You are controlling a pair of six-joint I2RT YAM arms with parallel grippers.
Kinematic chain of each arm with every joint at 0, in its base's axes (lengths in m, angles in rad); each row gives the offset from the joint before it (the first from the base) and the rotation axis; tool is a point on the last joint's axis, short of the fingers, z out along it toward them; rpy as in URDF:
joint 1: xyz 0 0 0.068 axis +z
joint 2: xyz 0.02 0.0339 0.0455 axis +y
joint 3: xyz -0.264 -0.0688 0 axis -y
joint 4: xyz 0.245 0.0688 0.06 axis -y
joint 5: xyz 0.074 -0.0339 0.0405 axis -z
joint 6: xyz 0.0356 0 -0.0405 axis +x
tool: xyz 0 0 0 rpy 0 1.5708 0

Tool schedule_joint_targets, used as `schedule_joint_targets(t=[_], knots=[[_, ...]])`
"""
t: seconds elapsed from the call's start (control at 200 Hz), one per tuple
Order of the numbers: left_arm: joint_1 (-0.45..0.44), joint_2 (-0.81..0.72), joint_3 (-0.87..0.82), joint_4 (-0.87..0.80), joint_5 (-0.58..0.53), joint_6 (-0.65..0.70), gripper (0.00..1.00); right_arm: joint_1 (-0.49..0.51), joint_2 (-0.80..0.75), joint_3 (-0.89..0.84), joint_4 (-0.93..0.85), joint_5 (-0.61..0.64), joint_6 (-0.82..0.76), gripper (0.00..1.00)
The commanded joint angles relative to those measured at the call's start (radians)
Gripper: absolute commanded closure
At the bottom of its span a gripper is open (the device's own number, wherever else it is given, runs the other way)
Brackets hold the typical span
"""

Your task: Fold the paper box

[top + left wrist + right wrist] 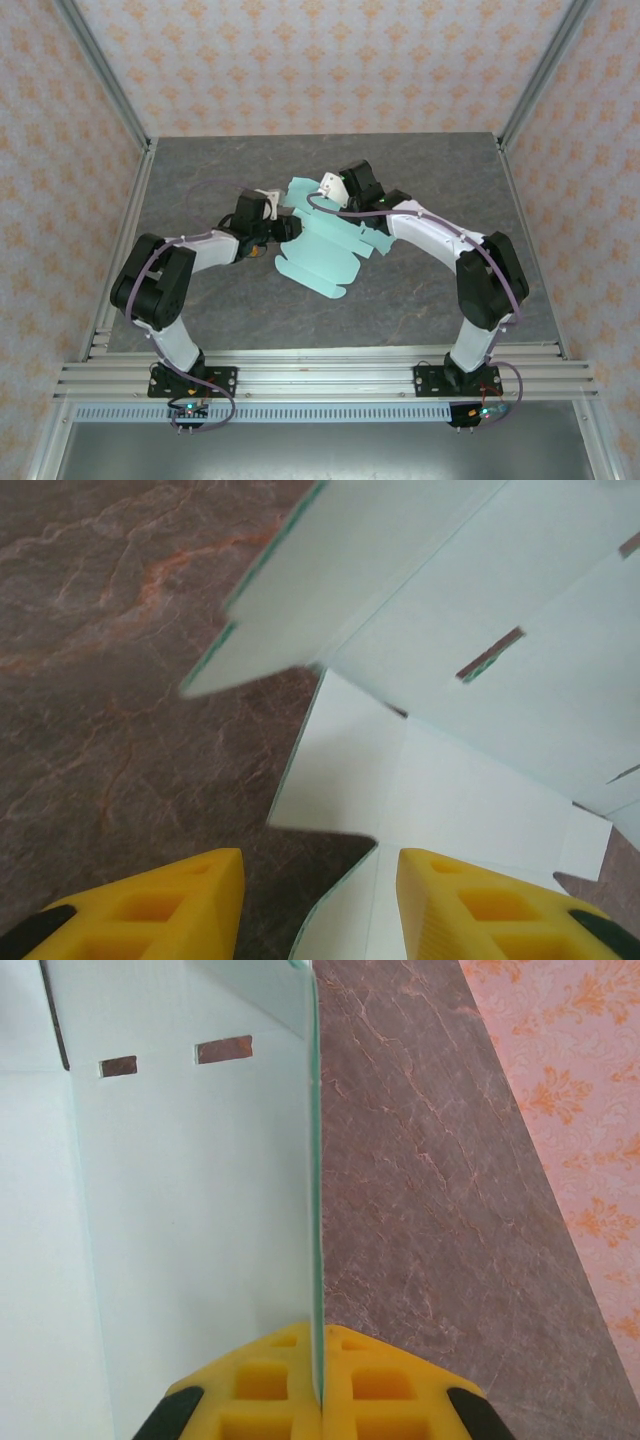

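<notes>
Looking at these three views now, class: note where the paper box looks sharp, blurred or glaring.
Top external: paper box evenly lit, no glare. Left wrist: its raised flap blurs at the edge; table veins sharper. Right wrist: slots crisp.

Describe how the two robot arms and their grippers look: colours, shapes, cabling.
The left arm and right arm have smooth white shells joined by chunky black joint housings, each with a thin lilac cable looped alongside. The left gripper and right gripper carry yellow wedge-shaped fingers with moulded square recesses and black backing.
</notes>
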State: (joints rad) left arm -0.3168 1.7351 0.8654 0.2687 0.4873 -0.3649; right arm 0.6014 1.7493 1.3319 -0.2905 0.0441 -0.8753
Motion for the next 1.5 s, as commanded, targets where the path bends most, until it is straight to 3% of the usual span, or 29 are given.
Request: schedule_joint_targets(t=[0.0, 0.375, 1.071, 1.491], knots=[[-0.014, 0.027, 0.052, 0.075, -0.003, 0.017, 0.55, -0.004, 0.0, 0.042, -0.017, -0.01, -0.001, 1.0], [-0.05, 0.009, 0.05, 0.115, 0.018, 0.025, 0.66, -0.005, 0.013, 0.055, -0.023, -0.002, 0.009, 1.0], [-0.129, 0.112, 0.072, 0.187, 0.083, 0.021, 0.65, -0.002, 0.03, 0.056, -0.004, -0.045, 0.069, 1.0], [-0.102, -0.039, -0.012, 0.153, 0.018, 0.017, 0.57, -0.008, 0.033, 0.062, -0.036, 0.086, -0.101, 1.0]])
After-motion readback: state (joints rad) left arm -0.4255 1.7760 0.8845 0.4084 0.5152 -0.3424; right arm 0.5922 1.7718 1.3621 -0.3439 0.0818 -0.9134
